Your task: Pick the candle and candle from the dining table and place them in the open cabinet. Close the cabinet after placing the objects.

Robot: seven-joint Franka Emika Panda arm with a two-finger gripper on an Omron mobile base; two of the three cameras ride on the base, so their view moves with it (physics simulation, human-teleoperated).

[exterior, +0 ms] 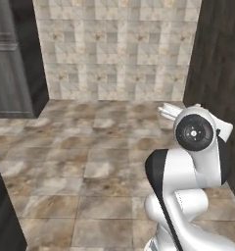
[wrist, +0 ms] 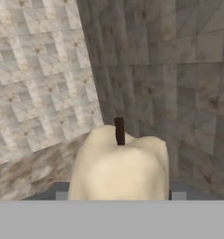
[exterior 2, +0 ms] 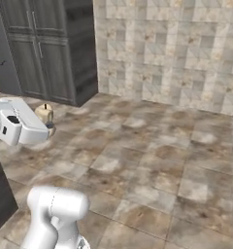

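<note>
Cream candle (wrist: 118, 168) clamped in gripper (wrist: 118, 193); brown tiled floor (exterior: 90, 162); beige tiled wall (exterior: 114, 49) behind.

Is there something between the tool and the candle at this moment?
No. The candle sits right at the tool, between its fingertips, with no visible gap, so it appears held. In the right base view it shows at the hand's end, above the tiled floor. Nothing stands between them.
</note>
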